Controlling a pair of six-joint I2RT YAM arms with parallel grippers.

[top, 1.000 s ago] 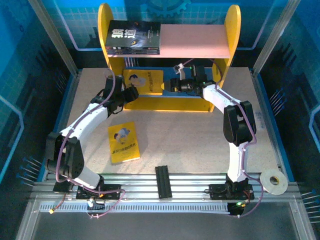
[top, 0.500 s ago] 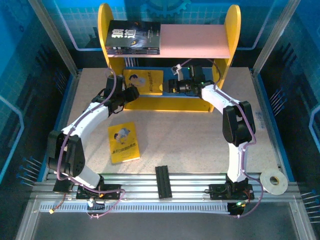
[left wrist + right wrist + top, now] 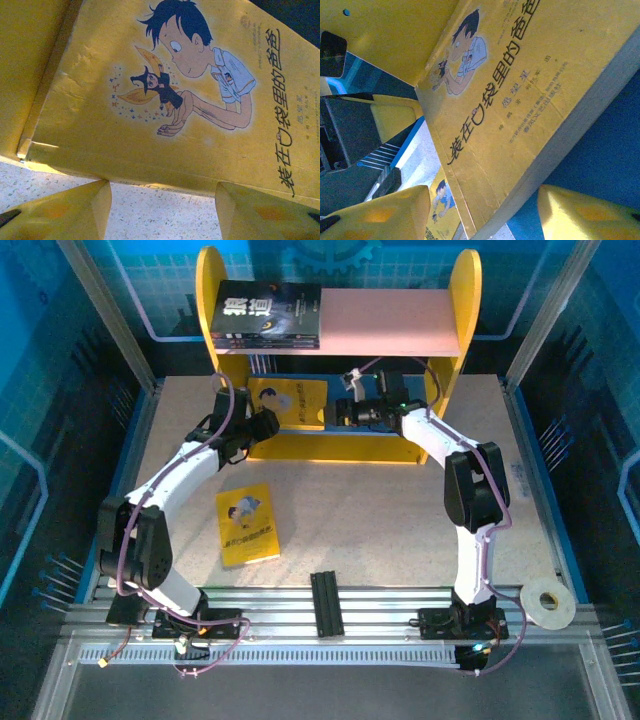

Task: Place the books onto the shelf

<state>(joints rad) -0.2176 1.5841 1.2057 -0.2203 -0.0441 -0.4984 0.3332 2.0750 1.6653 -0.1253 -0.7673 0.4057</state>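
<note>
Both jaws parted, gripping nothing | yellow book (image 3: 288,403) on shelf (image 3: 465,300), long axis left-right, possibly tilted

The shelf (image 3: 462,300) has yellow side panels, a pink upper board and a blue lower one. The dark navy book (image 3: 265,315) up top carries white characters and a greyish wolf face. The yellow book (image 3: 290,403) below shows a dark-haired cartoon boy in a pale blue shirt. A second yellow book (image 3: 248,525) sits on the speckled beige surface (image 3: 400,500).
</note>
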